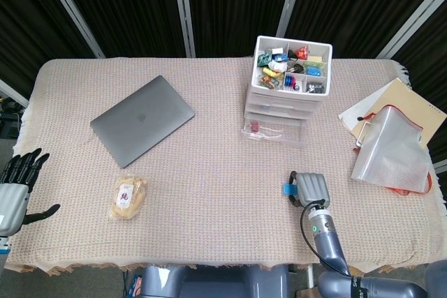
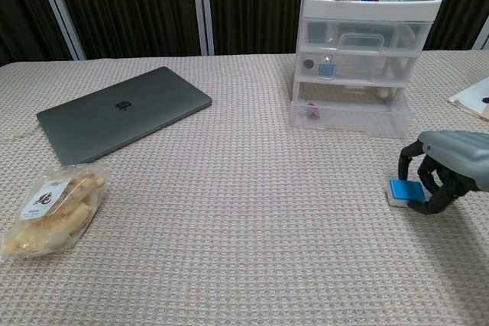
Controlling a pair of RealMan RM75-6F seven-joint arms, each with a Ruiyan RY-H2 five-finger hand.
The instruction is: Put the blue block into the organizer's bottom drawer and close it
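We see our right hand curled over the blue block, fingers closed around it as it rests on the surface near the front right edge. The organizer stands farther back, its bottom drawer pulled out, with open cloth between. Our left hand hovers spread and empty off the left edge.

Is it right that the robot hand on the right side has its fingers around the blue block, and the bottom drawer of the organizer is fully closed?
Not quite. The bottom drawer is pulled out, as the chest view shows: it juts forward of the organizer. The rest holds: the right robot hand has its fingers around the blue block on the table.
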